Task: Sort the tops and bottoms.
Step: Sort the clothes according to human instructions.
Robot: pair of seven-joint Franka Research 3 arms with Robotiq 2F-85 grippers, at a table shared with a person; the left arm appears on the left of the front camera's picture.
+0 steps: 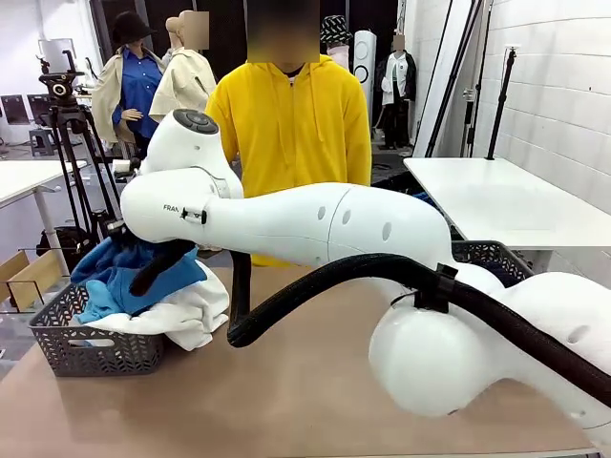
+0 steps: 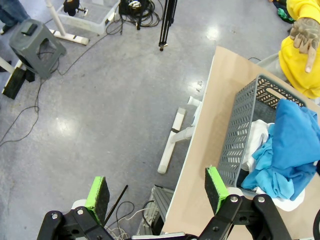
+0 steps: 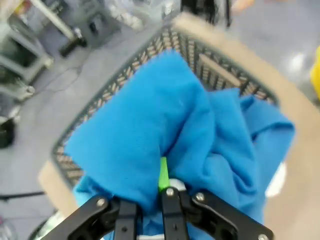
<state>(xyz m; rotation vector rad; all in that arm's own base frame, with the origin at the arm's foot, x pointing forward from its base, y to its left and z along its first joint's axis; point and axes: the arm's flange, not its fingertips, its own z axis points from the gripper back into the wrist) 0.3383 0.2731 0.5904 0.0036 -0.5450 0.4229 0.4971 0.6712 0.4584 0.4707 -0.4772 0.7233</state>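
Observation:
The tops lie heaped in a grey basket (image 1: pixel 86 348) at the table's left: bright blue garments (image 1: pixel 134 272) over a white shirt (image 1: pixel 196 310). My right arm reaches across the table to this heap. In the right wrist view my right gripper (image 3: pixel 162 175) is shut on a fold of a blue garment (image 3: pixel 165 115) above the basket's rim (image 3: pixel 210 55). My left gripper (image 2: pixel 156 192) stands open over the floor beside the table's edge, apart from the basket (image 2: pixel 240 135) and the blue garment (image 2: pixel 290 145). The bottoms are hidden.
A second grey basket (image 1: pixel 496 256) stands at the right, mostly behind my right arm. A person in a yellow hoodie (image 1: pixel 291 124) stands at the far side, with a gloved hand (image 2: pixel 305 35) hanging near the left basket. The brown table (image 1: pixel 286 401) lies bare in front.

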